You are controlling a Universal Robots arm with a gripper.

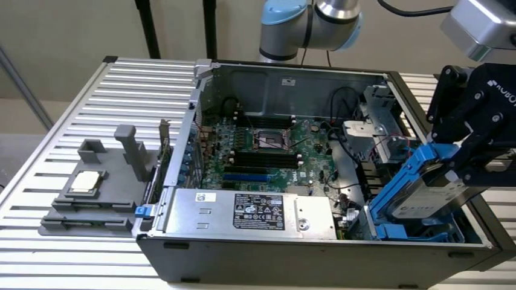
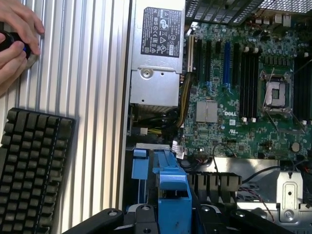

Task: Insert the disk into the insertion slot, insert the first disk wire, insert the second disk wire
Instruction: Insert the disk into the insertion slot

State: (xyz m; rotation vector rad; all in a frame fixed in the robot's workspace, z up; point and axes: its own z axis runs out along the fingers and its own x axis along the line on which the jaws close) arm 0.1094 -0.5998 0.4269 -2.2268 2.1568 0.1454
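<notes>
The disk [image 1: 426, 198], silver-grey with a white label and clipped in a bright blue frame, hangs tilted at the exterior view's right, its lower end just over the case's near right corner. My black gripper [image 1: 453, 174] is shut on its upper end. Below it lies the insertion slot [image 1: 405, 233], a bay with blue rails inside the dark grey case. In the wrist view the disk's blue frame [image 2: 170, 181] sits between my fingers [image 2: 141, 217], above the open case. I cannot tell which of the cables by the bay are the disk wires.
A silver power-supply box [image 1: 241, 211] fills the case's near side, with the green board [image 1: 266, 151] behind it. A grey fixture [image 1: 93, 187] stands on the ribbed table at the exterior view's left. A black keyboard [image 2: 31, 170] and a person's hand [image 2: 14, 39] lie beside the case.
</notes>
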